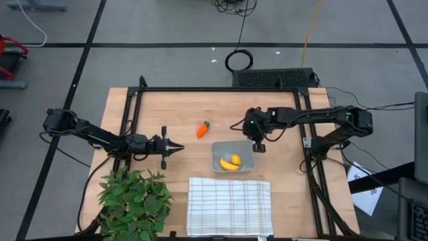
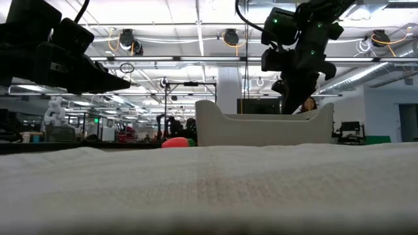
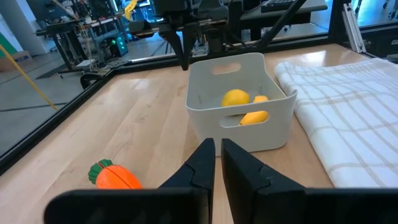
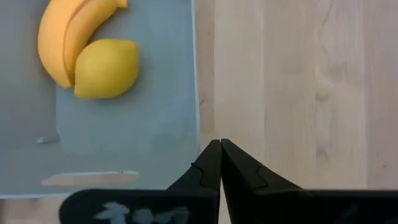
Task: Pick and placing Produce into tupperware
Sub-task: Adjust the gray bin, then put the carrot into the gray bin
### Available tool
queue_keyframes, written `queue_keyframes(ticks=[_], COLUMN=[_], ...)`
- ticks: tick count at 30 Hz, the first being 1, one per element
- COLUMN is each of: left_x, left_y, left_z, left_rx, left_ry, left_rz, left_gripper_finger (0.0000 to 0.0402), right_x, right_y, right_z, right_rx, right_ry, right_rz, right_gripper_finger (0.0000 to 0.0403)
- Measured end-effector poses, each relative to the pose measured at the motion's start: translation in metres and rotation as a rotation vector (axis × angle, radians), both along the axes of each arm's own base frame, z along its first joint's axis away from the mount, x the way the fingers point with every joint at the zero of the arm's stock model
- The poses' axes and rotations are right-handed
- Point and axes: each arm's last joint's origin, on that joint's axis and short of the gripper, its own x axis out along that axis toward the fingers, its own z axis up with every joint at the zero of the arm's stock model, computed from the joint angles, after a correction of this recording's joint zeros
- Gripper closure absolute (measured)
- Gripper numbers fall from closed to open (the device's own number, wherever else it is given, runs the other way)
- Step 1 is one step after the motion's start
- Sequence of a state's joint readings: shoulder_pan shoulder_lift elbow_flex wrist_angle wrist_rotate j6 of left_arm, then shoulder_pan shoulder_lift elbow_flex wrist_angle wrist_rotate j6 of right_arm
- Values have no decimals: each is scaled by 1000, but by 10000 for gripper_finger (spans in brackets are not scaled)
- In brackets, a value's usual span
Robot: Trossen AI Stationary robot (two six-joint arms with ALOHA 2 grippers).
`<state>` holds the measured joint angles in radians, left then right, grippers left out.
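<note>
The grey tupperware (image 1: 216,154) stands near the table's middle, with a yellow banana (image 1: 229,165) and a small yellow lemon-like piece (image 1: 236,158) lying inside; the right wrist view shows both, the banana (image 4: 65,31) and the lemon piece (image 4: 106,68). The orange carrot (image 1: 202,128) with its green top lies on the wood to the tupperware's far left. My right gripper (image 1: 259,147) is shut and points down over the tupperware's right rim (image 4: 195,93). My left gripper (image 1: 179,148) is shut, level above the table, left of the tupperware and near the carrot (image 3: 115,176).
A white checked cloth (image 1: 229,206) lies just on the near side of the tupperware. A leafy green plant (image 1: 132,201) stands at the near left corner. A black frame (image 1: 221,89) runs along the table's far edge and sides. Bare wood lies right of the tupperware.
</note>
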<state>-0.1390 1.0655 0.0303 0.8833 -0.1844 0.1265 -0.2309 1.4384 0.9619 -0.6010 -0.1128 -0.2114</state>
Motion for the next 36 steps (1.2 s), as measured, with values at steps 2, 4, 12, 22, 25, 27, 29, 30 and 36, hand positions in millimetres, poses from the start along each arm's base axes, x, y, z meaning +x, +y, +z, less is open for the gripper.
queue_keyframes(ticks=[2, 4, 12, 22, 25, 27, 29, 30, 36], left_x=[0, 0, 0, 0, 0, 0, 0, 0, 0], left_y=[0, 0, 0, 0, 0, 0, 0, 0, 0], left_z=[0, 0, 0, 0, 0, 0, 0, 0, 0], left_rx=[0, 0, 0, 0, 0, 0, 0, 0, 1], left_ry=[0, 0, 0, 1, 1, 1, 0, 1, 1], left_rz=[0, 0, 0, 0, 0, 0, 0, 0, 0], left_gripper_finger=[369, 369, 369, 369, 369, 369, 369, 369, 369], right_x=[-1, 0, 3, -6, -14, -21, -26, -28, -46], right_y=[2, 5, 12, 12, 14, 15, 16, 17, 22], right_z=[-1, -1, 0, 19, 37, 51, 66, 70, 69], right_rx=[28, 49, 46, -17, -37, -59, -80, -74, -1], right_ry=[9, 7, -8, -82, -160, -243, -357, -412, -611], right_rz=[4, 15, 17, 23, 30, 38, 40, 40, 10], right_gripper_finger=[403, 403, 403, 403, 403, 403, 403, 403, 403])
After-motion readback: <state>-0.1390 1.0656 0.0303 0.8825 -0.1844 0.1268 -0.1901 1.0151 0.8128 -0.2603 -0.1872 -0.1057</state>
